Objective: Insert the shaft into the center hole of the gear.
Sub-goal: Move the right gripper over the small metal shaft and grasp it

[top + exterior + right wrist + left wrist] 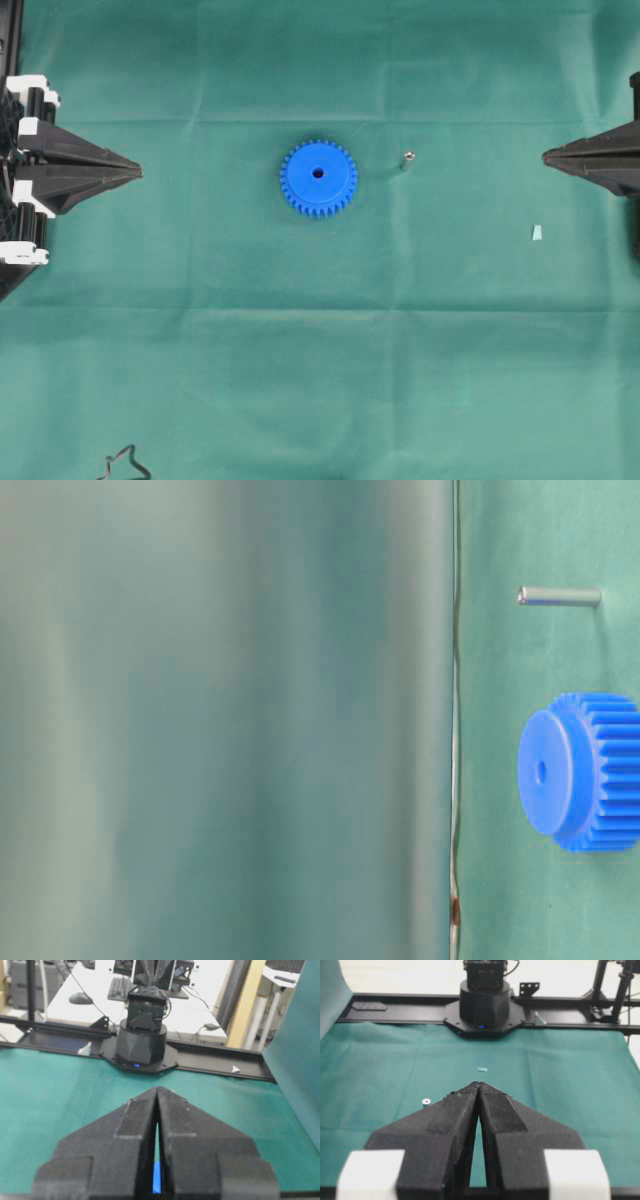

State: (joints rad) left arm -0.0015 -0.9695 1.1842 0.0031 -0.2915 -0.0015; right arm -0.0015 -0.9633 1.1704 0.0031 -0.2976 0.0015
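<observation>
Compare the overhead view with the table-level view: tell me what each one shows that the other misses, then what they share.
Only the overhead view shows the two grippers, left and right, both shut and parked at opposite edges, well clear of the parts, plus a pale scrap on the cloth. Only the table-level view shows the shaft at full length instead of as a dot, and the gear as a thick wheel with a raised hub. Both show the blue gear, its center hole, the shaft standing apart from it, and the green cloth.
</observation>
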